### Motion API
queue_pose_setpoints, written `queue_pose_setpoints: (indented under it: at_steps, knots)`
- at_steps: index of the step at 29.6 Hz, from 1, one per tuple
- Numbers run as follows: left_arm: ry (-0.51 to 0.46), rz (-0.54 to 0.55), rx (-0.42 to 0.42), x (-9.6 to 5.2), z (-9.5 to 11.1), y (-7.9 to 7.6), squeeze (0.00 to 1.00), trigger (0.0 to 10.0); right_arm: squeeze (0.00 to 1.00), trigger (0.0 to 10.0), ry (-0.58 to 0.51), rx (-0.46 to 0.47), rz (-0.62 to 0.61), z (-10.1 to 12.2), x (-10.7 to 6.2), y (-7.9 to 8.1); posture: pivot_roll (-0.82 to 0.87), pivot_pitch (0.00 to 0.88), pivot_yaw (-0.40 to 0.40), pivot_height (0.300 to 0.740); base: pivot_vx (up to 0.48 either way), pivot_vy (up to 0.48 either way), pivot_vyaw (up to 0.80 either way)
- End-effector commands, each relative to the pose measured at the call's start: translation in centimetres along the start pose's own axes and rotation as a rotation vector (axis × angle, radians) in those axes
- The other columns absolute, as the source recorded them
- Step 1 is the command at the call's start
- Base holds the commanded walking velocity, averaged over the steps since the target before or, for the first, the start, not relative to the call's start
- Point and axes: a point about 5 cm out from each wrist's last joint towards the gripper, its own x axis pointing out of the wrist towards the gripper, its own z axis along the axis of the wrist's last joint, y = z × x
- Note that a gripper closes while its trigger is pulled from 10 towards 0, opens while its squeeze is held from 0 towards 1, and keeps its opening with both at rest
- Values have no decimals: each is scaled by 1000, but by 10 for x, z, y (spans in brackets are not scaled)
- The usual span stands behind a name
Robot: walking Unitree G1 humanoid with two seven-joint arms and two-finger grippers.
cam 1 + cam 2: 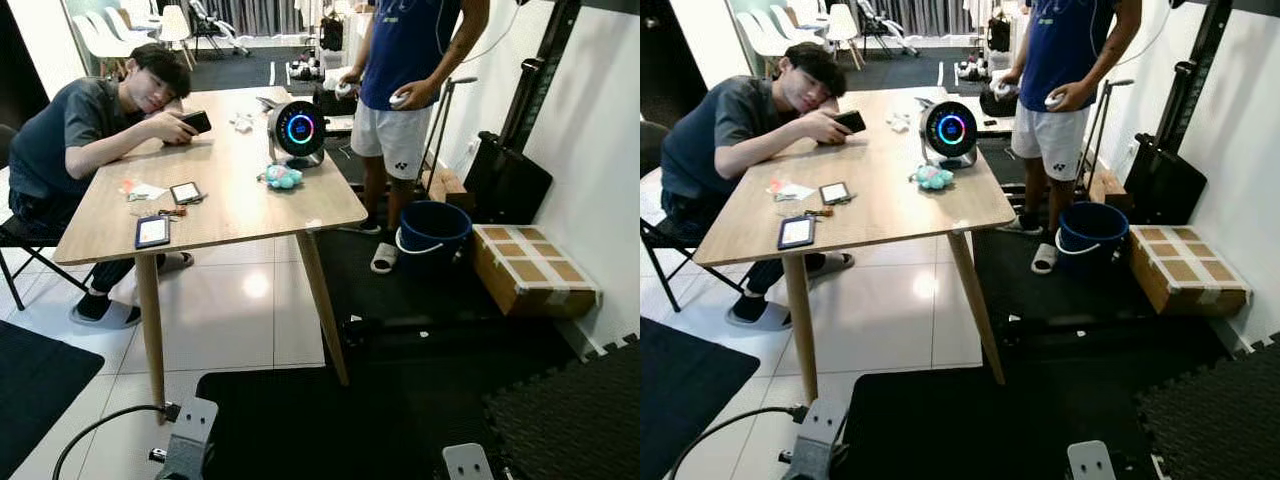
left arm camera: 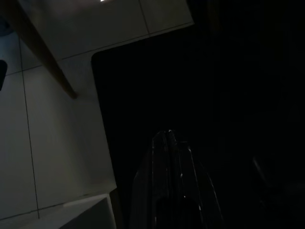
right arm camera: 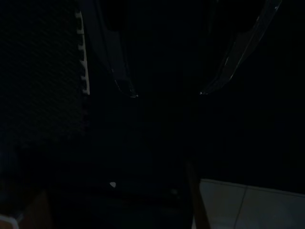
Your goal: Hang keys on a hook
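A: Two arms hang low and idle, so the job looks barely begun. Going left to right: a seated person (image 1: 85, 135) leans on the desk (image 1: 235, 205) with a phone; near the front corner lie a dark tablet (image 1: 152, 231), a smaller phone (image 1: 185, 192) and, between them, what looks like the keys (image 1: 172, 212), small and hard to make out.

B: And the tools?

A: The left tool (image 2: 167, 138) points down over the white tile floor (image 2: 52, 157) and a black mat (image 2: 190, 71), its fingers pressed together, holding nothing. The right tool (image 3: 167, 93) has its fingers spread wide over dark mat, also empty.

B: What else is further right?

A: A round speaker with a glowing ring (image 1: 298, 130) and a soft toy (image 1: 281, 177) sit mid-desk. Beyond stands a second person (image 1: 405, 90), then a blue bucket (image 1: 433, 228) and a cardboard box (image 1: 530, 268) by the wall.

B: Any hook?

A: I cannot pick one out. Everything is left: reach the desk, grasp the keys, find the hook, hang them.
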Motion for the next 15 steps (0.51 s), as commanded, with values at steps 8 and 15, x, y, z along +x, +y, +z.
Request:
queue_pose_setpoints:
  at_steps: [8, 15]
  knots:
    - [-43, -28, 20, -2, 2, -4, 0, 10000, 0, 10000, 13, -7, 8, -4, -3, 2, 43, 127, 46, 740, 0, 0, 0]
    - [-92, -22, 59, -1, 10, -5, 0, 10000, 0, 10000, -58, -33, 22, 7, 1, 3, 40, 125, 46, 740, 0, 0, 0]
